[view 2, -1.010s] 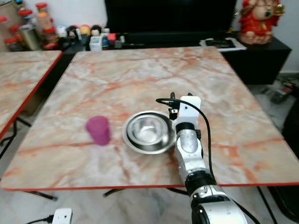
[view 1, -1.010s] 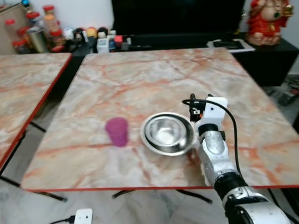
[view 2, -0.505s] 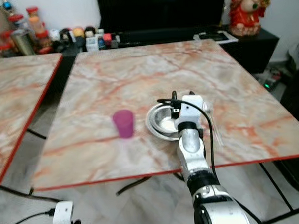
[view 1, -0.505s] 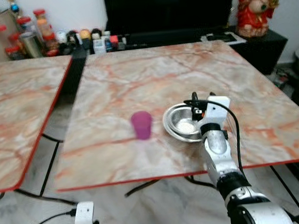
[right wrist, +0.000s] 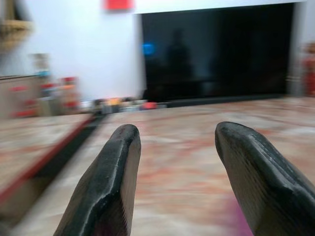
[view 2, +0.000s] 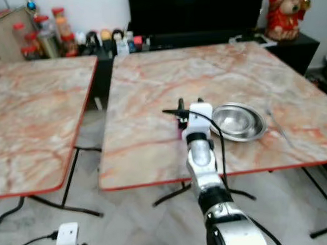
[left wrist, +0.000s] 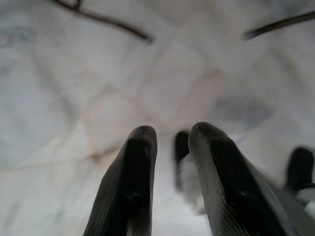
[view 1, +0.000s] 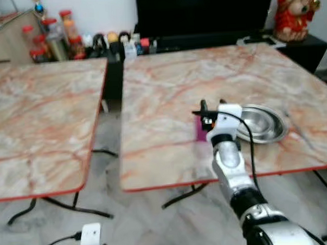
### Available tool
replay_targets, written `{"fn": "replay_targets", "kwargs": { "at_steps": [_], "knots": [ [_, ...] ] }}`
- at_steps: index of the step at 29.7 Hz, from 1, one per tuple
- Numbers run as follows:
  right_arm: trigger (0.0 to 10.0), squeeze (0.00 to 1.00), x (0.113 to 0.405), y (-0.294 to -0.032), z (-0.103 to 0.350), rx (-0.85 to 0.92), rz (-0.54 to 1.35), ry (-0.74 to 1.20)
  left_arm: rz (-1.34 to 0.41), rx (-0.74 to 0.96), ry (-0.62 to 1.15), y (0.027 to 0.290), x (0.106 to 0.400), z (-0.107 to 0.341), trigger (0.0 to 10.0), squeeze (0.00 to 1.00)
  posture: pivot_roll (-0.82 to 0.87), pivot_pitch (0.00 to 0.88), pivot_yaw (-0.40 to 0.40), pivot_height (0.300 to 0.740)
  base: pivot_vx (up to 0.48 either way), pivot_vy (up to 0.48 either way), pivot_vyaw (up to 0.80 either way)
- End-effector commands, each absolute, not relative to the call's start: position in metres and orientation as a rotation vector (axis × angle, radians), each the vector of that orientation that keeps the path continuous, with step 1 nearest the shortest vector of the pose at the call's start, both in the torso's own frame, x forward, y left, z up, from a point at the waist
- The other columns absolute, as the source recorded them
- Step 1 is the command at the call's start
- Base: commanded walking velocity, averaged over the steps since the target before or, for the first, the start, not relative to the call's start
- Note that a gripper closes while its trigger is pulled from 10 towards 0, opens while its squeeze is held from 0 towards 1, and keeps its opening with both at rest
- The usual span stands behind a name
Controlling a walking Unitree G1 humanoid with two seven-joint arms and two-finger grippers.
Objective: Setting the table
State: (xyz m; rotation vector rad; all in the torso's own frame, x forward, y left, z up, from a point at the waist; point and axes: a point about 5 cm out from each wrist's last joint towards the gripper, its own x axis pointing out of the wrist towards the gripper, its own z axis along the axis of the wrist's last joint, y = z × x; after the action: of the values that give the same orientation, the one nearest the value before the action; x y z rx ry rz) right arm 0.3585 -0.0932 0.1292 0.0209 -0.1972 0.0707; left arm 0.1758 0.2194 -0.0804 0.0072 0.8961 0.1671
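Left eye view: right gripper (view 1: 209, 111) raised over the near part of the marble table (view 1: 168, 95), silver forearm rising from the lower edge of the picture, black cable looping off the white wrist block. Black fingers pointing away from the camera; gap between them hard to judge from this angle. Purple cup (view 1: 201, 133) mostly hidden behind the wrist, just a sliver of pink showing beside it. Steel bowl (view 1: 259, 123) just to the robot's right of the wrist, on the tabletop near the front edge. Second marble table (view 1: 41, 122) off to the left, with a gap of floor between. Jars and bottles (view 1: 56, 37) lined up at the back, dark television (view 1: 202, 12) behind, red figurine (view 1: 294, 11) at far right. White part of the left arm low near the bottom edge, idle.

Right eye view: same layout, bowl (view 2: 238, 121) clearer, and a thin utensil (view 2: 279, 127) lying on the table to the right of the bowl.

Left wrist view: left gripper (left wrist: 170, 187) hanging above pale floor tiles, fingers (left wrist: 133, 187) close together with a narrow slit between, nothing held.

Right wrist view: right gripper (right wrist: 172, 182) fingers (right wrist: 110, 187) spread wide, nothing between them; blurred tabletop ahead, a smear of purple low beside one finger
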Motion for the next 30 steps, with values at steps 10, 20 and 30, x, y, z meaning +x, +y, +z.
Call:
{"fn": "replay_targets", "kwargs": {
  "at_steps": [10,20,30],
  "knots": [
    [10.0,0.00,0.355,-0.097,0.117,-0.018,0.128,-0.145,0.177,-0.001,0.888,0.217,0.175,-0.081,10.0,0.00,0.02,0.000,-0.014,0.740,0.000,0.480,0.00],
    [10.0,0.00,0.336,-0.104,0.070,-0.013,0.155,0.053,0.171,-0.001,0.888,0.216,0.174,-0.081,10.0,0.00,0.02,0.000,-0.016,0.740,0.000,0.467,0.00],
    [10.0,0.00,0.335,-0.110,0.068,-0.011,0.135,0.049,0.180,0.000,0.881,0.219,0.177,-0.080,10.0,0.00,0.02,0.000,-0.016,0.740,0.000,0.465,0.00]
  ]
}}
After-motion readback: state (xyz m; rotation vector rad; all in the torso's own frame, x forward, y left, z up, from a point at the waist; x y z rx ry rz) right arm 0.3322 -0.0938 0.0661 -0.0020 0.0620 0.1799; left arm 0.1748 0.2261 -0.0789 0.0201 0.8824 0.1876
